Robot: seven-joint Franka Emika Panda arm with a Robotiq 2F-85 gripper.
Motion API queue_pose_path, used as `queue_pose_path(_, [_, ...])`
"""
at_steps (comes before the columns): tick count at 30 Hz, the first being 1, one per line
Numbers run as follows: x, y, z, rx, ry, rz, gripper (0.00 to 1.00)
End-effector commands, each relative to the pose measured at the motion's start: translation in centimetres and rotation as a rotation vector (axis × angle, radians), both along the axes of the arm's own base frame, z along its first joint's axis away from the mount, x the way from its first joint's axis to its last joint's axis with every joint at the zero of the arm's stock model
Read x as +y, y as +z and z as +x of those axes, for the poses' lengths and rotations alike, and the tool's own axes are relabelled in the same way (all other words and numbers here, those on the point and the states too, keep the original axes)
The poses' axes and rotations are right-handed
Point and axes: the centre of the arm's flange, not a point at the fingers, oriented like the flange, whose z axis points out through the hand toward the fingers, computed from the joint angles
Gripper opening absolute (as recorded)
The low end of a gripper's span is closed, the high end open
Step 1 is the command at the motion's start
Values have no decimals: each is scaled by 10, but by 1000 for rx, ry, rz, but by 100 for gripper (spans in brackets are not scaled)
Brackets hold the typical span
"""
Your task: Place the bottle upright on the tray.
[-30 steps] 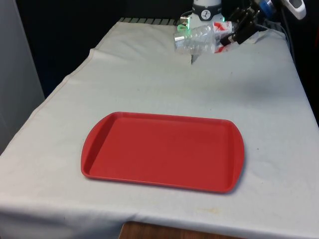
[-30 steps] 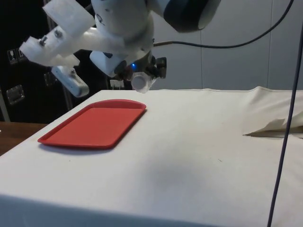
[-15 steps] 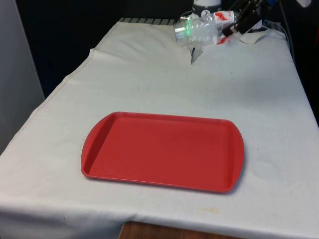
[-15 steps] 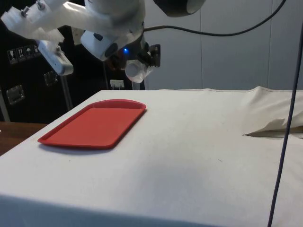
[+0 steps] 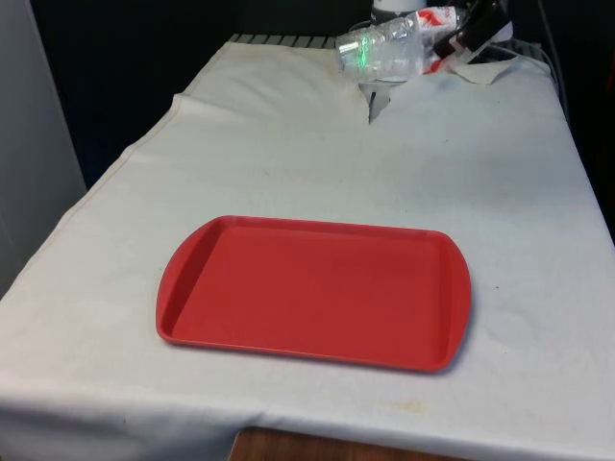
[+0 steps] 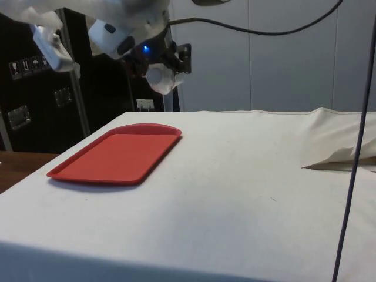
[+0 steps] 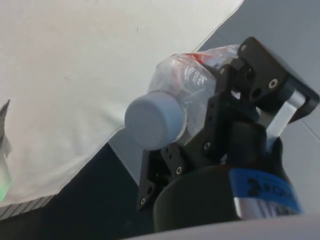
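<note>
The gripper point(image 7: 200, 125) is holding a clear plastic bottle point(image 5: 389, 48) in the air, well above the white cloth point(image 5: 288, 154) and well apart from the red tray point(image 5: 312, 291). Its two black fingers point(image 7: 220, 107) are pressing against the bottle's sides near the neck, closed in as far as the bottle's body is allowing, so the jaws are gripping it firmly and not hanging loose.

The bottle is lying roughly on its side, not standing upright. In the front view its clear base is pointing toward the front view's left, and its red and white label point(image 5: 437, 19) is sitting at the end nearer the gripper point(image 5: 471, 24). In the wrist view its white cap point(image 7: 155, 120) is facing the camera, sticking out past the fingers, with the crinkled clear body and a patch of red label behind it.

Seen against the tray, the bottle is hanging beyond the tray's far edge and high above it. In the side view the gripper point(image 6: 167, 59) and the bottle point(image 6: 161, 76) are hovering above the tray's point(image 6: 117, 155) far end.

The tray is lying flat on the cloth near the table's front edge, with its long side running across the front view. Nothing is resting on it.
</note>
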Motion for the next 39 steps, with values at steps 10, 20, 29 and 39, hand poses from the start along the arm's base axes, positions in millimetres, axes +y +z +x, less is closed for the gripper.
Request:
queue_pose_path(10, [-2, 18, 10, 1, -18, 37, 33])
queue_pose_path(20, [-3, 32, 16, -4, -34, 72, 33])
queue_pose_path(29, [-6, 46, 20, -10, -52, 108, 33])
queue_pose_path(39, [-11, 59, 23, -15, -74, 147, 33])
